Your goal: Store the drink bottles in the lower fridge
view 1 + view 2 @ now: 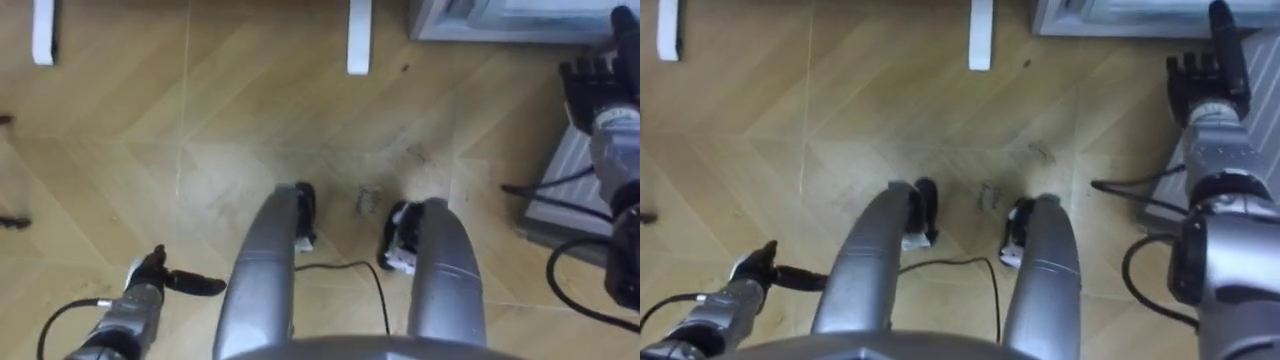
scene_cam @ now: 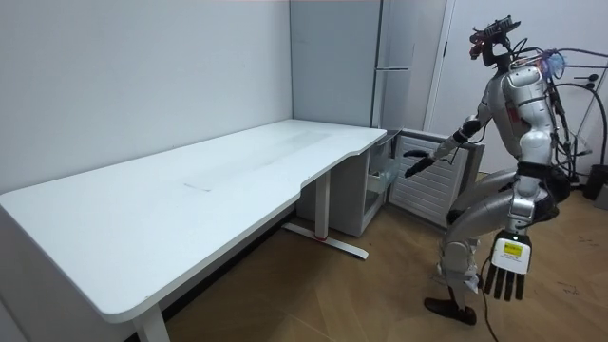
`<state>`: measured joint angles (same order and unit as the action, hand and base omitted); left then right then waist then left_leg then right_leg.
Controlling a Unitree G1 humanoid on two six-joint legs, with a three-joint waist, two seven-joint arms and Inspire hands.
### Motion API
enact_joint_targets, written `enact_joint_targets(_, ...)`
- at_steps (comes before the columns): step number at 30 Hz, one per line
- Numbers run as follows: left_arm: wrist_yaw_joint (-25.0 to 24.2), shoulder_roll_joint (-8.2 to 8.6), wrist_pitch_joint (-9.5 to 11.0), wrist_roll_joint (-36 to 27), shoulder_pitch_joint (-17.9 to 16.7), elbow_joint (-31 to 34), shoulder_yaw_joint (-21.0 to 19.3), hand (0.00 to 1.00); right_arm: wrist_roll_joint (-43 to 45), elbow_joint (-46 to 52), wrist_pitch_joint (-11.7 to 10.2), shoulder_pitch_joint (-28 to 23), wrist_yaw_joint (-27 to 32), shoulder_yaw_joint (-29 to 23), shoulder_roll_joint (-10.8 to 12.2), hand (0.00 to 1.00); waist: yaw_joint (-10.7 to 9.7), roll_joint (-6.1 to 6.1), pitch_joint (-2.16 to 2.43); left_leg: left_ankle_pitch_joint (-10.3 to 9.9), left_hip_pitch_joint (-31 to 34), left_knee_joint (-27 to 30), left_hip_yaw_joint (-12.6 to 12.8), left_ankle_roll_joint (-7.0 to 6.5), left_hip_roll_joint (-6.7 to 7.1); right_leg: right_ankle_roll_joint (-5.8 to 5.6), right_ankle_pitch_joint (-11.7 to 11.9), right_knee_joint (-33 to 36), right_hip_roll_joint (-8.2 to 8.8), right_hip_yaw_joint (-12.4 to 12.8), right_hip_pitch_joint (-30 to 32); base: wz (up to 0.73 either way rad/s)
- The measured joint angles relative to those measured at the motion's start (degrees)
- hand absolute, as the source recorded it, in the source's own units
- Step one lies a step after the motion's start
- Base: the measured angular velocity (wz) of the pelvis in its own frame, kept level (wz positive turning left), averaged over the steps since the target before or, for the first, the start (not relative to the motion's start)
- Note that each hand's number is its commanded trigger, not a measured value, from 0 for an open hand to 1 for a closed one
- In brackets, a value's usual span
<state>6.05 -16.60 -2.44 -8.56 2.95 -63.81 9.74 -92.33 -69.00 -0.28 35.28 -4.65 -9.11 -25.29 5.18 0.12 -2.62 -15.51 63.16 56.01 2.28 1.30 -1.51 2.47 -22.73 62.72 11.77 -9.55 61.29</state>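
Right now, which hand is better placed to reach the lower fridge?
Probably the right. The right hand, open, is held out by the lower fridge; the left hand hangs open by the leg, farther off.

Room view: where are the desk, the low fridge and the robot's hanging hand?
desk (image 2: 190, 199): room view, on its bare white top.
low fridge (image 2: 432, 198): room view, on the inside of its open door.
left hand (image 2: 505, 270): room view, on the back of the hand.

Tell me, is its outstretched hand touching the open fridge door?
Cannot tell. In the room view the right hand overlaps the fridge door, and the eye views show no plain contact or gap.
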Motion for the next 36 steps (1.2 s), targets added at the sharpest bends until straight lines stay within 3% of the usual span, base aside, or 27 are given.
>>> enact_joint_targets(7, -0.40, -0.42, -0.03, -0.01, -0.02, 0.94, 0.05, 0.00, -0.03, 0.00, 0.02, 3.04, -2.11, 3.05, -1.33, 0.00, 1.86, -0.03, -0.02, -0.08, 3.20, 2.08, -0.95, 0.19, 0.36, 0.70, -0.78, 2.55, 1.05, -0.79, 2.63, 0.10)
enact_joint_targets(12, -0.44, -2.78, 0.30, -1.06, -0.18, 2.23, 0.06, 0.00, 0.09, 0.17, 0.35, 5.13, -3.52, 5.44, -2.68, 0.00, 2.51, -1.01, -0.08, -0.22, 4.32, 3.14, -1.09, 0.16, 1.02, 1.40, -1.79, 4.26, 3.18, -2.00, 3.30, 0.12)
enact_joint_targets(14, -0.42, -3.74, 0.31, -1.03, -0.19, 2.21, 0.08, 0.00, 0.19, 0.14, 0.48, 5.16, -3.60, 6.17, -3.00, 0.00, 2.49, -1.52, -0.22, -0.22, 4.44, 3.16, -1.24, 0.16, 1.13, 1.36, -1.85, 4.26, 3.19, -2.12, 3.32, 0.06)
enact_joint_targets(22, -0.37, -6.01, -0.13, -2.06, -1.85, 4.86, 1.87, 0.00, 0.13, 0.65, 0.37, 5.30, -3.50, 7.93, -4.13, 0.00, 2.72, -1.51, -0.22, -0.32, 5.26, 3.41, -1.62, -0.02, 1.51, 0.92, -2.06, 4.24, 3.68, -2.54, 3.58, 0.01)
enact_joint_targets(27, -0.38, -7.10, 0.34, -1.98, -4.95, 9.07, 1.72, 0.00, 0.47, 2.64, 0.18, 6.96, 0.48, 10.24, -4.70, 0.00, 2.98, -1.62, -0.20, -0.34, 5.14, 3.72, -0.87, -0.05, 1.39, 0.89, -2.49, 5.24, 3.71, -1.65, 4.19, -0.01)
enact_joint_targets(33, -0.34, -7.26, -0.20, -1.98, -8.37, 12.97, 1.64, 0.00, 0.72, 2.96, 0.21, 10.17, 5.37, 12.45, -4.91, 0.00, 3.06, -1.60, -0.19, -0.37, 5.15, 3.70, -0.81, 0.21, 0.82, 1.01, -2.60, 5.33, 3.23, -1.52, 4.54, -0.02)
enact_joint_targets(36, -0.34, -7.30, -0.02, -2.01, -8.64, 13.16, 1.64, 0.00, 0.85, 2.96, 0.19, 12.66, 7.03, 14.12, -5.02, 0.00, 3.15, -1.56, -0.17, -0.25, 4.98, 3.69, -0.67, 0.29, 0.35, 1.60, -2.35, 5.31, 2.94, -1.63, 4.52, -0.06)
